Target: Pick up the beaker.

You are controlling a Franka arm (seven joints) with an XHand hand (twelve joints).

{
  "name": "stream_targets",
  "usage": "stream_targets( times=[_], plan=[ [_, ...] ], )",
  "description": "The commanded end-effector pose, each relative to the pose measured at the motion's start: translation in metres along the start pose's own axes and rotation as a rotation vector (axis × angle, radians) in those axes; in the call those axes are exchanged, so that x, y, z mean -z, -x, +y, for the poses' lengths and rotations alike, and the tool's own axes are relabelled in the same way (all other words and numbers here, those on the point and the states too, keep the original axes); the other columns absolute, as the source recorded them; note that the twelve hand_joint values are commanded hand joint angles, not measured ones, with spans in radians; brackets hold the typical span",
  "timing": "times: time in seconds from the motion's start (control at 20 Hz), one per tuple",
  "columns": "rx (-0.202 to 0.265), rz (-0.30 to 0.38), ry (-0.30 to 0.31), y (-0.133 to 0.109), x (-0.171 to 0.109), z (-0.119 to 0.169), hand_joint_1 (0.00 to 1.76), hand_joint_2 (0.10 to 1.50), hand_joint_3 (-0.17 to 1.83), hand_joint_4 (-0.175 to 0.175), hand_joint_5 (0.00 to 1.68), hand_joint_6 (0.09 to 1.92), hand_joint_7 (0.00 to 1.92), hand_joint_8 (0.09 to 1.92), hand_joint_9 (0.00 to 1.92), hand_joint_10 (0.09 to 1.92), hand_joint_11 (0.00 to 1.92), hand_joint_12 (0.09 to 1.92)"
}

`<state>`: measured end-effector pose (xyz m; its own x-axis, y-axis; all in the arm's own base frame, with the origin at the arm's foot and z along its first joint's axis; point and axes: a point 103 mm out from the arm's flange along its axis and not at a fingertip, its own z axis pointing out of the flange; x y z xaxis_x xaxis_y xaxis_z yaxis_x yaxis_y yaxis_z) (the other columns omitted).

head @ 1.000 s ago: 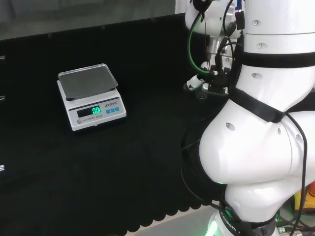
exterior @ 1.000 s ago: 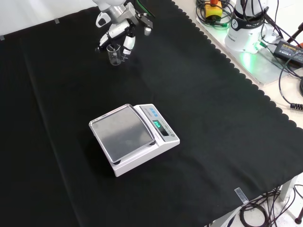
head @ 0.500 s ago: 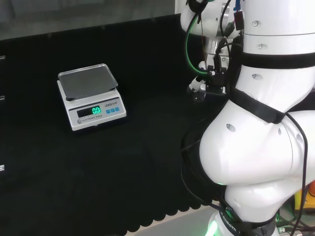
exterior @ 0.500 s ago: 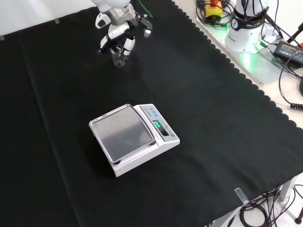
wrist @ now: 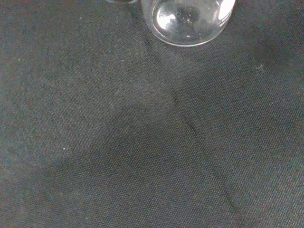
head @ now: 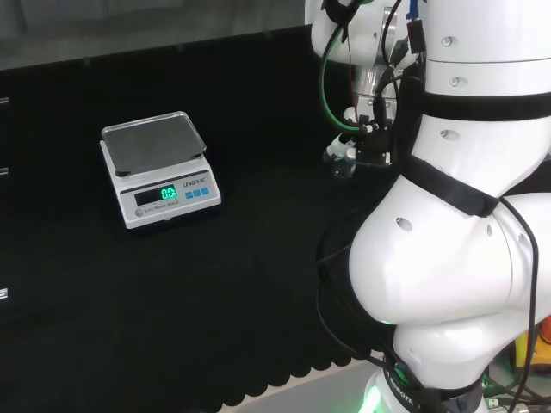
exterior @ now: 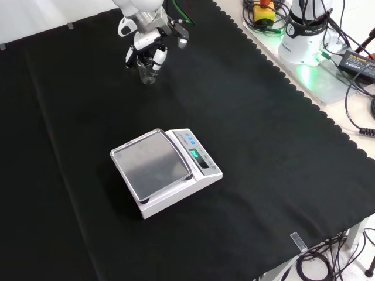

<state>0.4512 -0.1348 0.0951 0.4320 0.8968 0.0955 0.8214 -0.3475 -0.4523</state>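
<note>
A small clear glass beaker (exterior: 147, 74) stands upright at the far end of the black cloth in the front view. The black and white hand (exterior: 145, 47) comes down on it from above, with fingers (exterior: 158, 57) curled against both sides of its upper part. The wrist view shows the beaker's round base (wrist: 189, 21) close by, over the cloth; I cannot tell whether it touches the cloth. In the head view the hand (head: 344, 157) shows just left of the arm's white links, and the glass is too faint to make out there.
A white scale (exterior: 167, 170) with a steel pan and a lit green display stands mid-cloth, well nearer than the beaker; it sits at the left in the head view (head: 159, 168). Cables and a yellow box (exterior: 263, 12) lie past the cloth's scalloped right edge.
In the front view the hand has shifted slightly right and nearer, and the beaker has moved with it. The scale has not moved.
</note>
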Motion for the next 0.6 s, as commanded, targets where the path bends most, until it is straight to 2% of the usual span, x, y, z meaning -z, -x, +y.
stream_targets(
  times=[0.05, 0.6],
  plan=[
    [0.014, -0.019, 0.008, -0.002, 0.020, -0.006, 1.18, 1.13, -0.17, -0.175, 0.44, 0.71, 0.66, 0.88, 1.20, 0.45, 1.40, 0.60],
    [0.035, -0.113, 0.088, -0.025, 0.091, -0.048, 1.21, 1.14, -0.17, -0.175, 0.44, 0.80, 0.68, 0.91, 1.17, 0.56, 1.34, 0.61]
  ],
)
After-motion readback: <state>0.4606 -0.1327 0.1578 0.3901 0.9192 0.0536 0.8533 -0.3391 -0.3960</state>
